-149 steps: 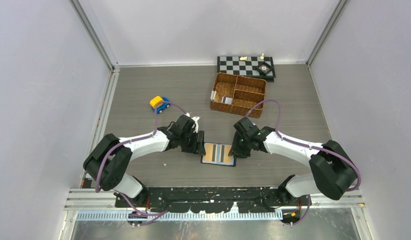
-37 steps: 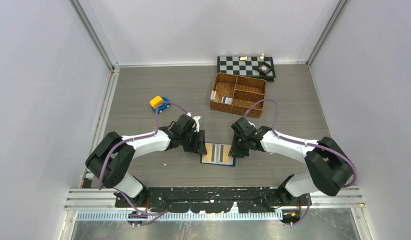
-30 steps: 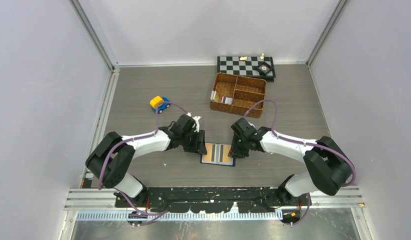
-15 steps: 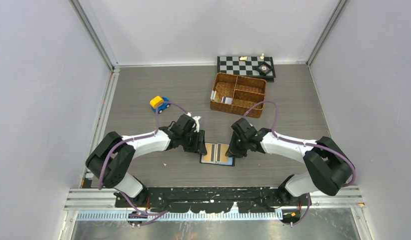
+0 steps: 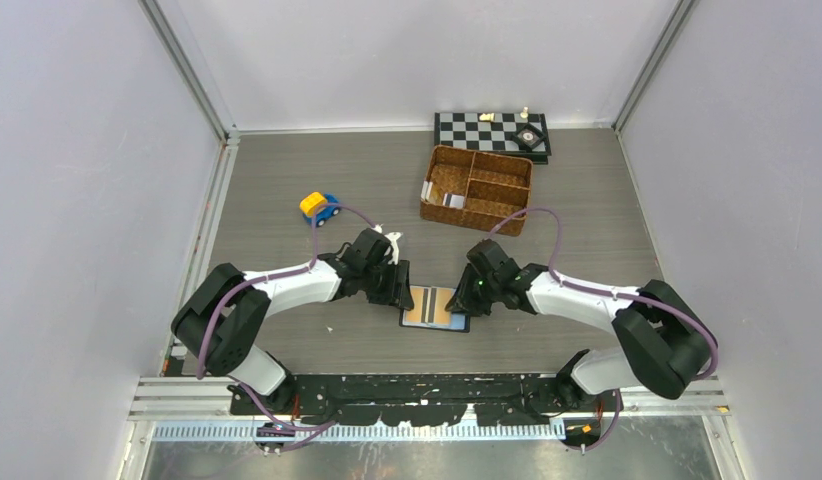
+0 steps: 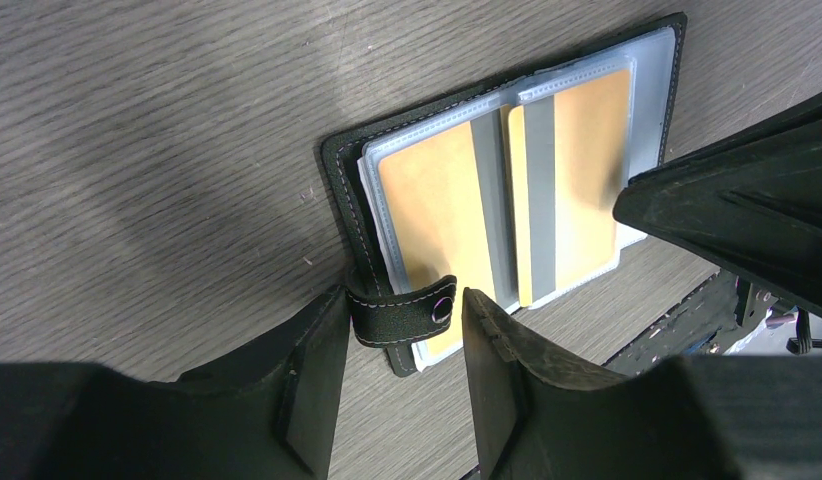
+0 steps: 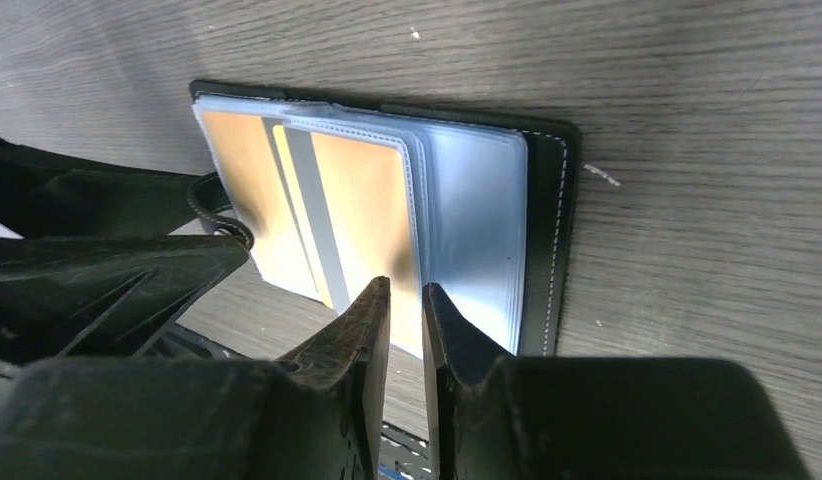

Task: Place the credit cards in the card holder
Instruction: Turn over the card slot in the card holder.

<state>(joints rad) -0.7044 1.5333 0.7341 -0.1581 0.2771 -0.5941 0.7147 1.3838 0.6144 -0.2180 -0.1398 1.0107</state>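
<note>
The black card holder (image 5: 435,308) lies open on the table between both arms, clear sleeves up. Two tan-orange credit cards with grey stripes sit in its sleeves (image 6: 432,215) (image 6: 587,170); the right wrist view shows them too (image 7: 362,215). My left gripper (image 5: 399,289) (image 6: 405,300) is at the holder's left edge, open, with the snap tab (image 6: 402,310) between its fingers. My right gripper (image 5: 459,298) (image 7: 406,288) hovers low over the right-hand sleeve, jaws a narrow slit apart with nothing between them. More pale cards (image 5: 444,197) stand in the basket.
A brown wicker divided basket (image 5: 492,205) stands behind the holder. A chessboard (image 5: 477,128) with a few pieces lies at the back wall. A blue and yellow toy car (image 5: 319,207) sits left of centre. The table's front rail runs just below the holder.
My right gripper has slid left and forward onto the holder's right page, baring more of it, with its jaws narrowing a little. The left gripper and the holder have stayed put.
</note>
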